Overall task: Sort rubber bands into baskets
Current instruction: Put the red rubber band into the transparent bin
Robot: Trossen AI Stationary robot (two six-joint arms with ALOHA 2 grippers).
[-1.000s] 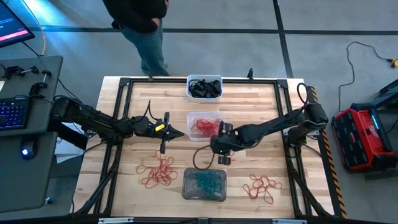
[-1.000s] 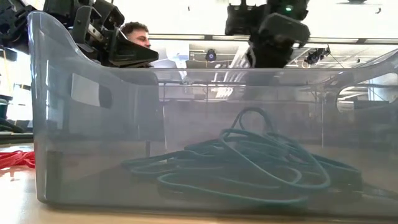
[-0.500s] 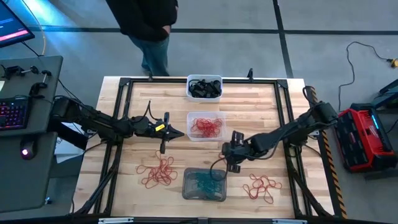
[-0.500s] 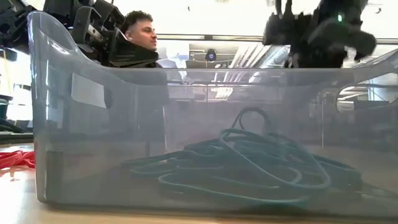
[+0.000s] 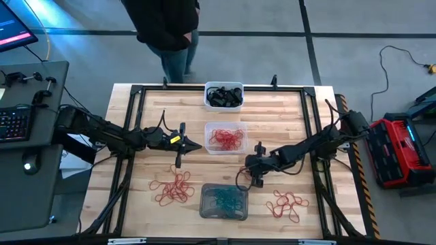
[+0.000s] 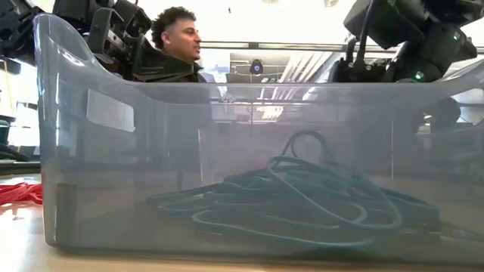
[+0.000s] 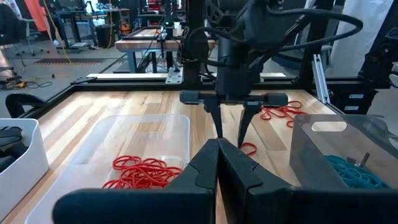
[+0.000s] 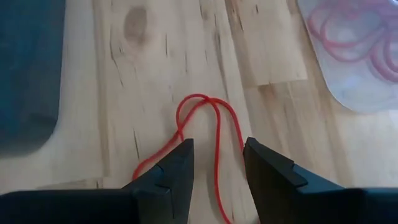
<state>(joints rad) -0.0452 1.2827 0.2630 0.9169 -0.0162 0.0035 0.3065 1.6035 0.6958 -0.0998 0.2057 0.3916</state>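
A: Item one, the baskets?

B: Three are listed down the middle of the tabletop. The white basket is set at the far edge and holds black bands. The clear basket is placed mid-table, with red bands in it. The grey basket is stood at the near edge and is filled with teal bands. One colour is kept to each tub.

A: Loose stock?

B: Two heaps of red rubber bands are recorded: one beside the grey basket toward the left edge, another toward the right edge. A single red band is seen on bare wood between the grey and clear baskets.

A: The right gripper?

B: It is held low over that single band, fingers spread apart to either side of the strand, nothing yet gripped. A pinch on it is judged to be the step in hand.

A: The left gripper?

B: It is parked left of the clear basket, fingers pressed together and empty, judged to be kept clear of the working arm.
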